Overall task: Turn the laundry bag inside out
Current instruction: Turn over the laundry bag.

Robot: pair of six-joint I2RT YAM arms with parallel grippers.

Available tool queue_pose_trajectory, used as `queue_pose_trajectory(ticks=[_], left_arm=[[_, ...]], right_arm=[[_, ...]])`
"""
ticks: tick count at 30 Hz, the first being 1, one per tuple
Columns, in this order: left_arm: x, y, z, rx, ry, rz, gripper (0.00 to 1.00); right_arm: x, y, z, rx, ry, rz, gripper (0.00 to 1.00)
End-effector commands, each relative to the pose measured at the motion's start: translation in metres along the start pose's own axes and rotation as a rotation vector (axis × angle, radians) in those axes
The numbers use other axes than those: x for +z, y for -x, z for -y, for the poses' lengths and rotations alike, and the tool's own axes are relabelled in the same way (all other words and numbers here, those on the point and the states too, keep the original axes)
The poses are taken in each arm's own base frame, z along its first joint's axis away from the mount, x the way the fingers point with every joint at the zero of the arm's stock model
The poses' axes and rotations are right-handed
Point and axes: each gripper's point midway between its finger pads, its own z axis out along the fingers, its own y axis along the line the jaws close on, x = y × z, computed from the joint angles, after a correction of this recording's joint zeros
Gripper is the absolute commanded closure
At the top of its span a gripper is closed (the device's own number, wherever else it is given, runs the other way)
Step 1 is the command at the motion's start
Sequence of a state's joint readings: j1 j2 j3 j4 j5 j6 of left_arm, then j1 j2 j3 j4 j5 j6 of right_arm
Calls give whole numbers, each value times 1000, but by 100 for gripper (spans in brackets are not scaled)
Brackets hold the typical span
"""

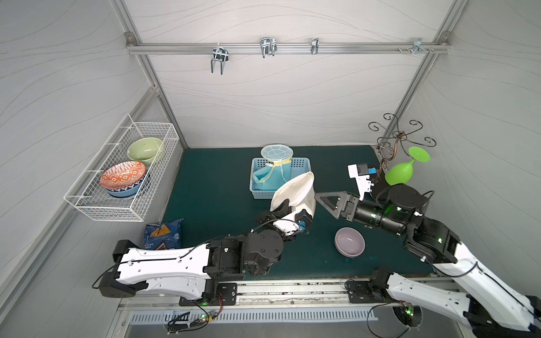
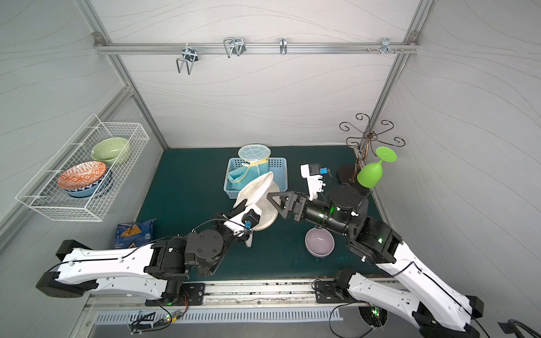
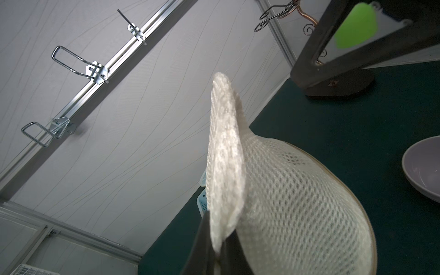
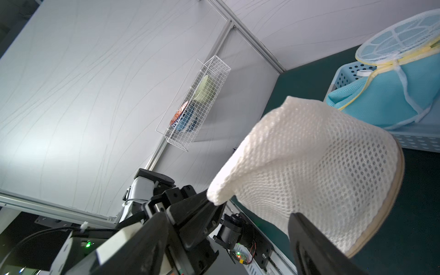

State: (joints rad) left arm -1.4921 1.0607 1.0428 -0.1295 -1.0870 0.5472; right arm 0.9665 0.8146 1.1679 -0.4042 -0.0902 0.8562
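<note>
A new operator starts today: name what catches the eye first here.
A white mesh bag held up mid-table, pinched in the left gripper, with the open right gripper close beside it. Next, the bright green glass hanging foot-up at the rear right, and the orange bowl in the wire basket on the left wall.

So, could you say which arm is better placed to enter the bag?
Probably right: the right end effector is open facing the laundry bag, while the left end effector is shut on a fold.

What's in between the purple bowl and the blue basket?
The white mesh laundry bag, pinched by the left gripper, sits between them, as a top view shows.
</note>
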Motion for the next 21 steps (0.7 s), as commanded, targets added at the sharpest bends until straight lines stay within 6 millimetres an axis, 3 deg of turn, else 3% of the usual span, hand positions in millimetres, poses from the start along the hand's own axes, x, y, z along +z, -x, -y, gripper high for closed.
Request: queue_pose_trajectory(ticks=[1, 4, 5, 8, 9, 11, 12, 14, 17, 19, 21], left_arm=[[-5, 18, -13, -75, 35, 35, 100], [-6, 24, -1, -50, 9, 49, 100], [-6, 26, 5, -48, -2, 53, 100], [-10, 30, 5, -143, -40, 58, 100], [-14, 28, 0, -204, -62, 51, 97], [-21, 22, -24, -373, -76, 54, 64], [-23, 11, -40, -477, -88, 35, 57], [-31, -14, -68, -681, -131, 22, 51], [-50, -40, -103, -896, -162, 88, 40], [-57, -51, -111, -925, -168, 85, 35], [-57, -59, -105, -929, -190, 46, 33]], right_arm=[[22, -13, 8, 12, -22, -67, 18], [46, -15, 9, 3, -21, -107, 22], [52, -14, 9, -8, -22, -112, 29], [65, -6, 22, -23, -18, -119, 88], [69, -2, 29, -13, 13, -125, 100], [69, 10, 40, -3, 96, -118, 100], [68, 14, 38, -18, 190, -128, 100], [64, 21, 51, -4, 256, -135, 100], [59, 17, 43, -83, 407, -186, 100], [59, 13, 42, -115, 433, -201, 100], [58, 13, 38, -132, 448, -201, 100]])
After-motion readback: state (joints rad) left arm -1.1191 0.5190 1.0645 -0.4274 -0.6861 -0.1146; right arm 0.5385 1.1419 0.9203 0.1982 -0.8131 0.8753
